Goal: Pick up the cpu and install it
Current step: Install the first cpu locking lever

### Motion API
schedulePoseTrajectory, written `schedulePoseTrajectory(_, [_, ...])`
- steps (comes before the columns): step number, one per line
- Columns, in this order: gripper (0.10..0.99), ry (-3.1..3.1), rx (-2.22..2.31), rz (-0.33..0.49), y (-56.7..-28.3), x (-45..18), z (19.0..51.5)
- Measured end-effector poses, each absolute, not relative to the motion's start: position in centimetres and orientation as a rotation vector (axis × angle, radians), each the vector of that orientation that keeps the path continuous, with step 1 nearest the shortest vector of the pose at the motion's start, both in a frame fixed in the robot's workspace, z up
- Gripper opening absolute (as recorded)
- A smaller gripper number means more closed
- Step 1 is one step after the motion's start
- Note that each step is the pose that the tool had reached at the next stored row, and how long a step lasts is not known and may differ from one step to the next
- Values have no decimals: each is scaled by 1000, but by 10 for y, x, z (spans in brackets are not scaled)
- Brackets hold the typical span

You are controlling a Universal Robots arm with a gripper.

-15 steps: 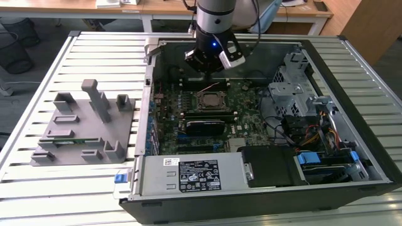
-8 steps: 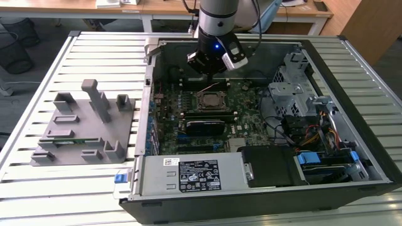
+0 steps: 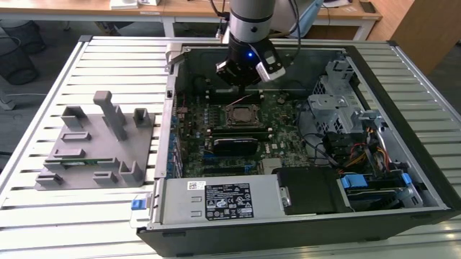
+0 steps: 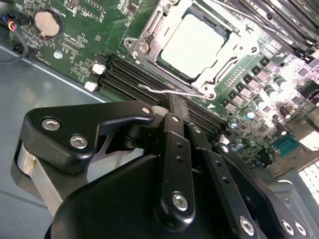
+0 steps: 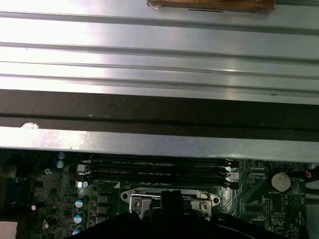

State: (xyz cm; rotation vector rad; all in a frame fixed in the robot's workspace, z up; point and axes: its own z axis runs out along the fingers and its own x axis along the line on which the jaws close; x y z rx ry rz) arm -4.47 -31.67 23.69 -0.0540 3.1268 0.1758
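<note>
Standing by the bench, I see in the exterior view a ribbed metal table (image 3: 108, 59) carrying one open computer case (image 3: 403, 178) and, toward the exterior view's left, one grey fixture block (image 3: 97, 145) with a green memory stick (image 3: 75, 160) lying in it. Wooden desks (image 3: 79, 8) line the back of the room and a dark wire bin (image 3: 18, 54) stands on the floor. One arm (image 3: 252, 21) reaches down into the case, its gripper (image 3: 238, 81) just above the socket frame (image 3: 243, 113).

In the second wrist view, the cpu (image 4: 195, 46) sits in the socket frame (image 4: 149, 37), pale top up, with the thin lever (image 4: 169, 91) beside it. One round coin battery (image 4: 48, 22) shows on the green board. The gripper's black fingers (image 4: 175, 112) are pressed together, pinching nothing.

In the first wrist view I count four dark memory slots (image 5: 159, 169) between the case wall (image 5: 159, 144) and the socket frame (image 5: 169, 196).
</note>
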Motion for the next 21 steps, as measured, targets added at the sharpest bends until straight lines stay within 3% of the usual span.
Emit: schedulePoseTrajectory(21, [106, 3127, -76, 176, -316, -39, 229])
